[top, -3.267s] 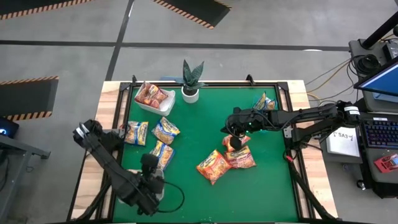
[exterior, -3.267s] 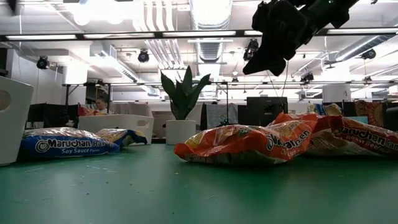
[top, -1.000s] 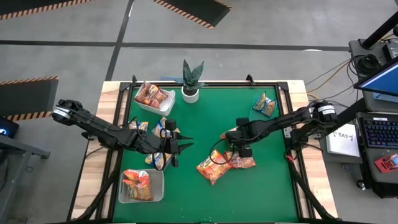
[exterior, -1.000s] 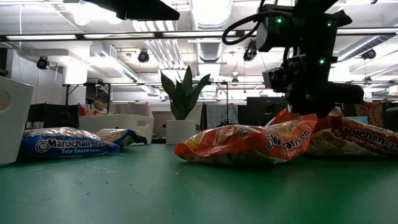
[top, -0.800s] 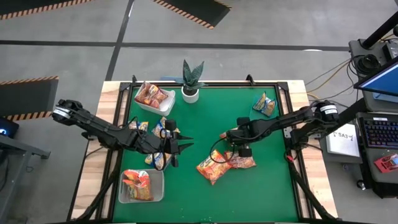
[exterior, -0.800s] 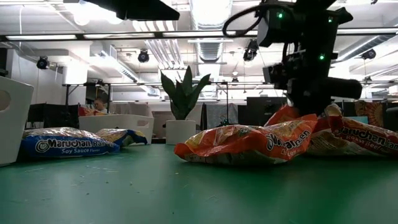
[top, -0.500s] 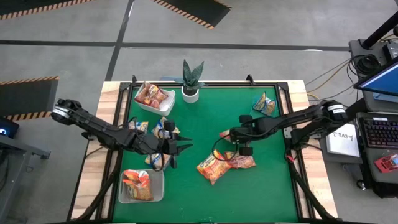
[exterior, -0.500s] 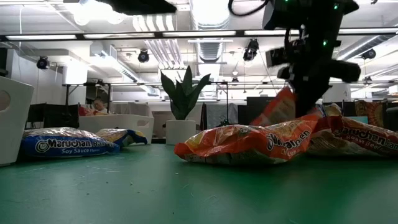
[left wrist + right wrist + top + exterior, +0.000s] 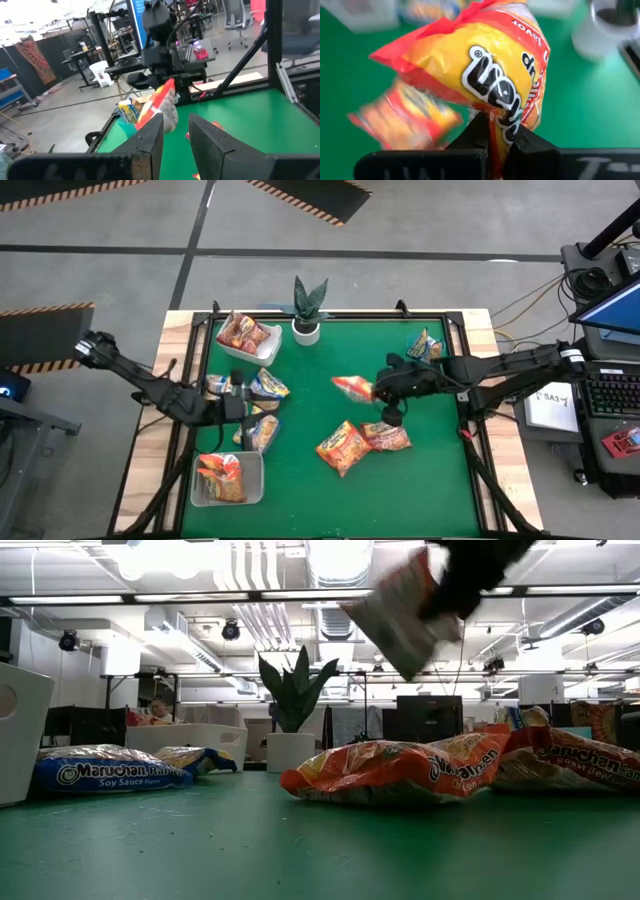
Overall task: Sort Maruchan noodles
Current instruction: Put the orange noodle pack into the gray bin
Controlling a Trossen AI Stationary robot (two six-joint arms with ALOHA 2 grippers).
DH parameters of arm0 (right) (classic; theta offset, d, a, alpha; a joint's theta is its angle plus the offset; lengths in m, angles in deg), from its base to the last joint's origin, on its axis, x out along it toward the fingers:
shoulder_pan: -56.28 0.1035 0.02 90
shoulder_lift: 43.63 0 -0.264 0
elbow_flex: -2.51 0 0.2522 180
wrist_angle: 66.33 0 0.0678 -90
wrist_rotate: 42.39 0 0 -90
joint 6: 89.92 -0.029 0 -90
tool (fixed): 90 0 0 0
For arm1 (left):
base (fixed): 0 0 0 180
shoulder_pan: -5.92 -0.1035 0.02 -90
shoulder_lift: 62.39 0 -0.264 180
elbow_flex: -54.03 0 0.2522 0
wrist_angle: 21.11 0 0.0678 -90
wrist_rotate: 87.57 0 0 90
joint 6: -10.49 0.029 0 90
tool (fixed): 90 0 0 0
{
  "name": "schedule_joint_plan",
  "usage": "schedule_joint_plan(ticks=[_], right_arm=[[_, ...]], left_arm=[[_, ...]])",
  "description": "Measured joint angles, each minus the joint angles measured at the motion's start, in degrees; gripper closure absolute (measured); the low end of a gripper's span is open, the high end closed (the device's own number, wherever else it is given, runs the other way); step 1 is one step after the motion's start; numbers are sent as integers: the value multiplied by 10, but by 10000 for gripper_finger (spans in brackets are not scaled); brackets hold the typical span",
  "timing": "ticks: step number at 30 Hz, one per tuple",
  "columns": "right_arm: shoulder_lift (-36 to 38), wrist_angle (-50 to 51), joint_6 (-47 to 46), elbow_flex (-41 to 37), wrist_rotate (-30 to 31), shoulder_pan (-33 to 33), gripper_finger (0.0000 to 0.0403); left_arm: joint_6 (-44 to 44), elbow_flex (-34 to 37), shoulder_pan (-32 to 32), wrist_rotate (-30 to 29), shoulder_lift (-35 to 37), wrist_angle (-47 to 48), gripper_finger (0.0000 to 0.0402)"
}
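The right gripper [image 9: 492, 131] is clamped on an orange noodle packet's [image 9: 480, 65] crimped edge; it looks light, crinkly and limp.

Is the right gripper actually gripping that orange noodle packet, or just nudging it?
Gripping. The right wrist view shows the right gripper shut on the orange noodle packet, pinching its edge; the low view shows it lifted clear.

Green table [image 9: 330, 370]: noodle packets [image 9: 343, 448], two white trays [image 9: 228, 492], potted plant [image 9: 307, 308].
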Motion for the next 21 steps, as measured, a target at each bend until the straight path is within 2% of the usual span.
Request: schedule_joint_plan(ticks=[6,10,16,21], right_arm=[[-30,-168,41,0,-33,0,394],[-71,-274,58,0,-60,0,394],[-155,-442,61,0,-114,5,394],[-229,-561,49,0,-138,9,394]], left_arm=[[-24,0,4,-4,24,4,327],[-37,0,9,-37,26,4,327],[-36,0,31,-59,29,4,338],[-27,-13,71,-59,64,2,358]])
